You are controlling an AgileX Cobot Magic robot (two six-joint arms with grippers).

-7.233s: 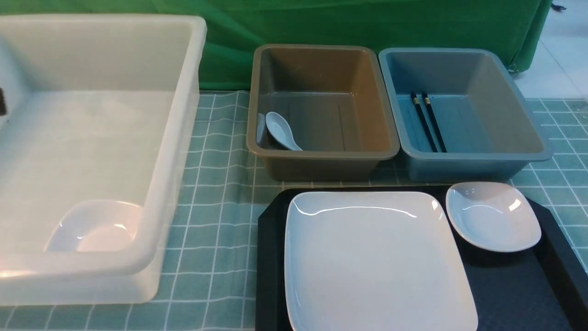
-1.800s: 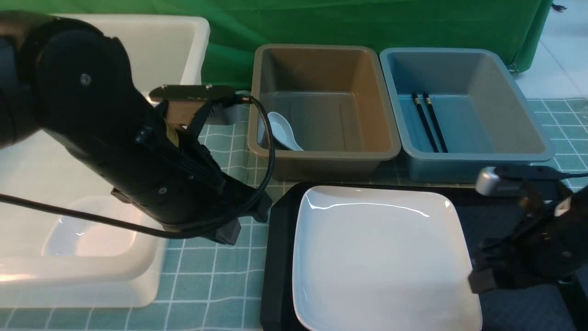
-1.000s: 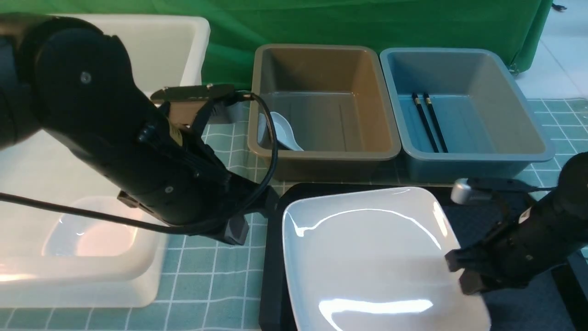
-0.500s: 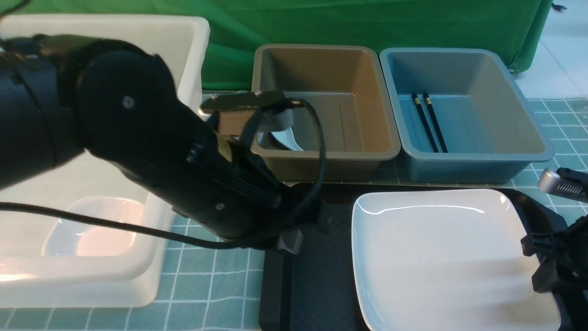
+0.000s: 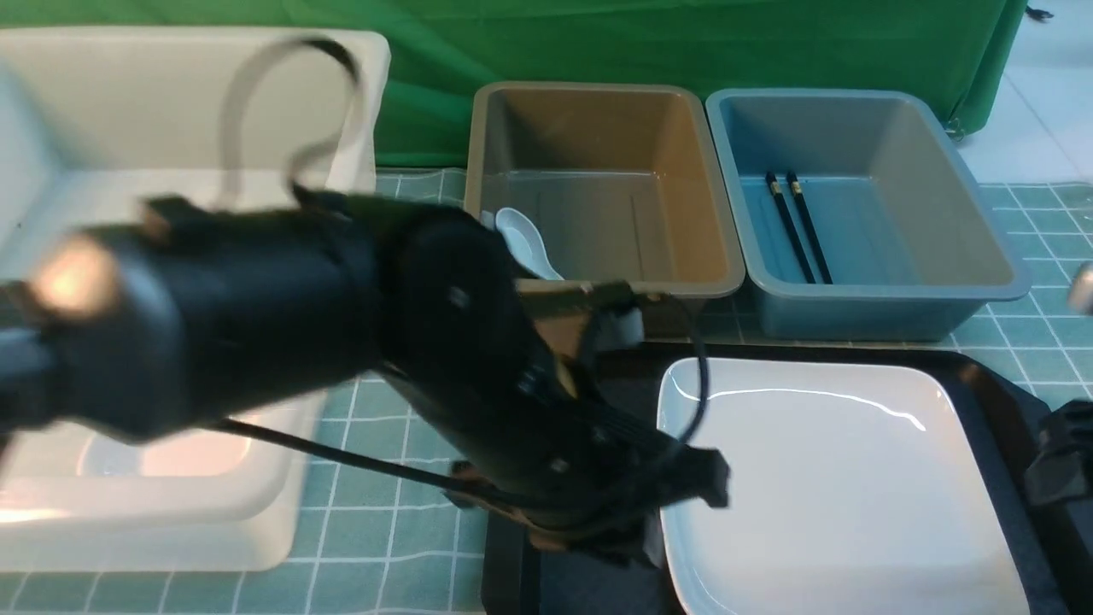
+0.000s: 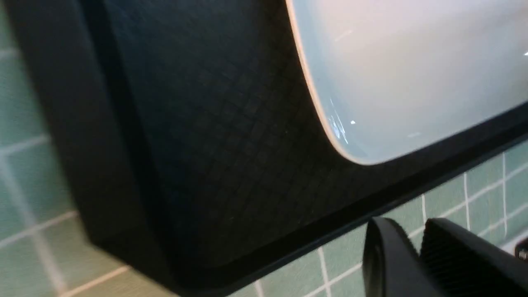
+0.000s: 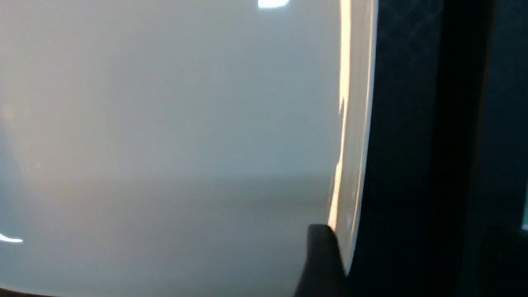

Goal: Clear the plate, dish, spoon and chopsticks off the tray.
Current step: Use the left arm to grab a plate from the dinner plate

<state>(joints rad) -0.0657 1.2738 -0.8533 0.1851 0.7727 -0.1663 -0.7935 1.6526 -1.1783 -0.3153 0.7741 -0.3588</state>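
The large white plate (image 5: 837, 495) lies on the right part of the black tray (image 5: 1016, 401). My left gripper (image 5: 683, 512) reaches across the tray to the plate's left edge. In the left wrist view its jaws (image 6: 406, 225) stand a little apart with nothing between them, near a corner of the plate (image 6: 412, 62) on the tray (image 6: 206, 144). My right gripper (image 5: 1059, 465) is wide open at the plate's right rim (image 7: 350, 165). The spoon (image 5: 521, 243) lies in the brown tub. The chopsticks (image 5: 794, 226) lie in the blue tub. A small dish (image 5: 179, 444) sits in the white tub.
The big white tub (image 5: 341, 102) stands at the left, partly behind my left arm. The brown tub (image 5: 692, 286) and blue tub (image 5: 888, 295) stand side by side just beyond the tray. A checked teal cloth (image 5: 401, 530) covers the table.
The plate has moved from the tray's left part to its right part. My right gripper opened and drew back right. My left arm swung right over the tray, its jaws parting slightly.
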